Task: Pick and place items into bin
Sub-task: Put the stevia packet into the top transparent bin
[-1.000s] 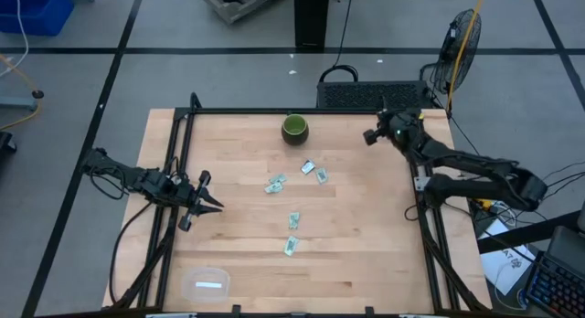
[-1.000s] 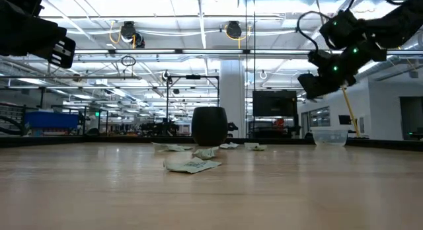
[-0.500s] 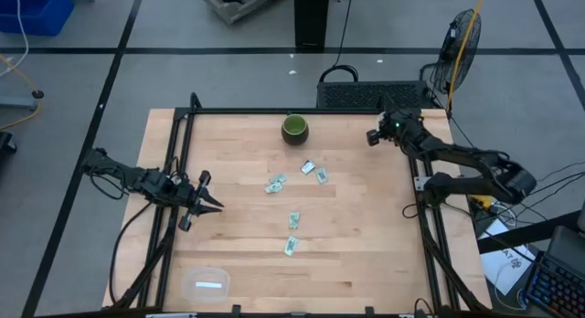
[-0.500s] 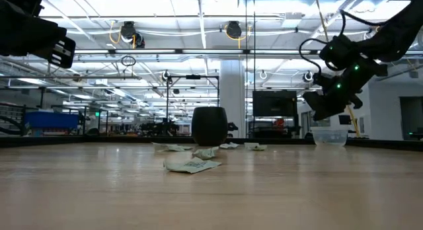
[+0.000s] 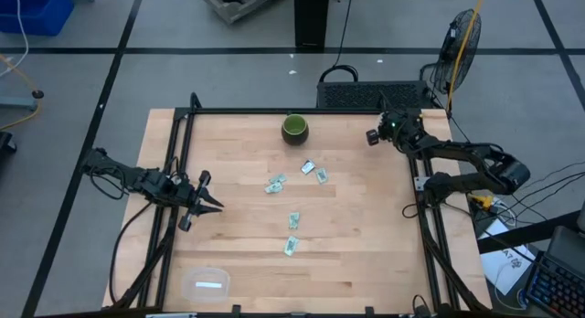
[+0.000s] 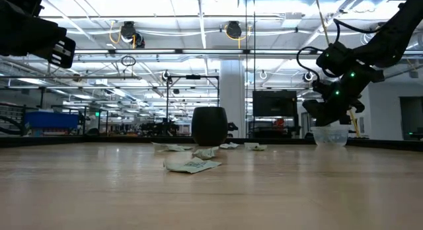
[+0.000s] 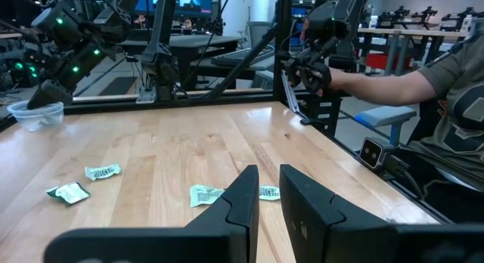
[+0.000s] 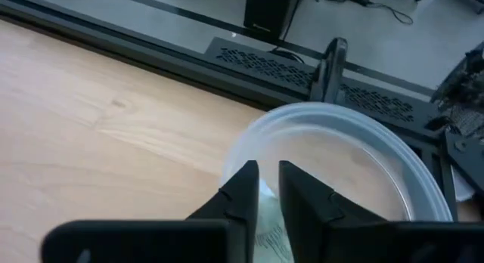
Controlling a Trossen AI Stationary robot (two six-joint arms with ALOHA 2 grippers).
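Your right gripper [image 8: 268,168] hangs over the clear bin [image 8: 355,153] at the table's far right, its jaws opening to release a packet [image 8: 271,231] inside the bin. Six more packets [image 5: 293,220] lie scattered mid-table, near the dark green bowl [image 5: 294,128]. Your left gripper [image 5: 203,202] waits at the left edge, jaws nearly together, holding nothing

Pale packet [image 8: 271,231] half hidden behind the right gripper [image 8: 266,172] and cut off by the picture's edge, its print blurred, clear bin [image 8: 355,119] cropped at one side, not to be made out under that gripper from above, person [image 7: 446,81] cropped by the frame's edge
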